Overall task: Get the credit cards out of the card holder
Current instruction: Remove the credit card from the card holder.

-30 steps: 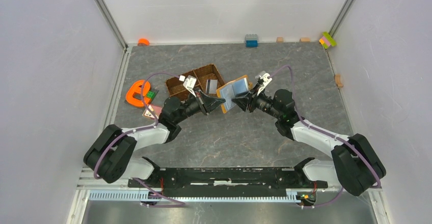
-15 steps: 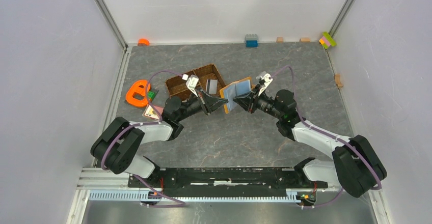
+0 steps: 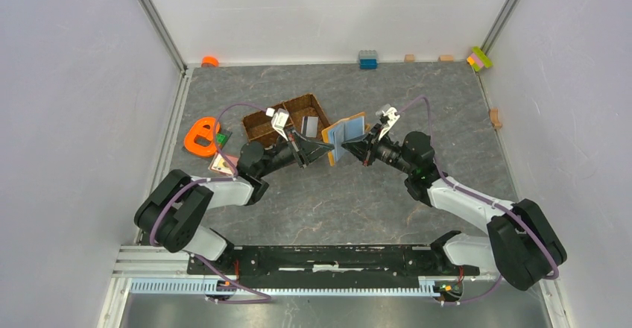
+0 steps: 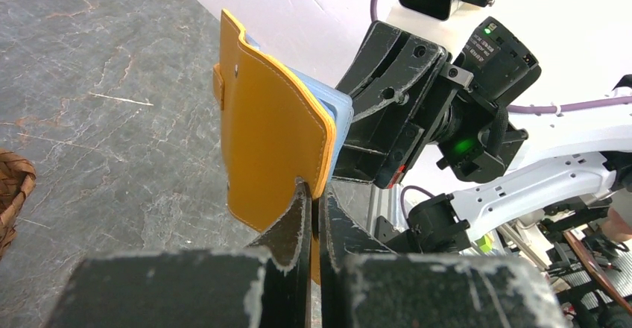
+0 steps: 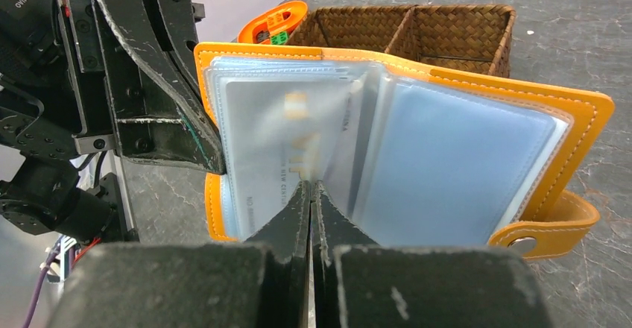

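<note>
Bridging left gripper and right gripper — card holder, pinched by the left one only.

The left arm at lower left of the top view and the right arm at lower right have white mid links between bulky black joint housings, and a thin purple cable loops along each. Both stand on a black base rail across the bottom of that view. In the wrist views the left tool and right tool are matt black with pale scuffed edges. A green light glows on the right arm's black wrist, below a white-lettered label.
</note>
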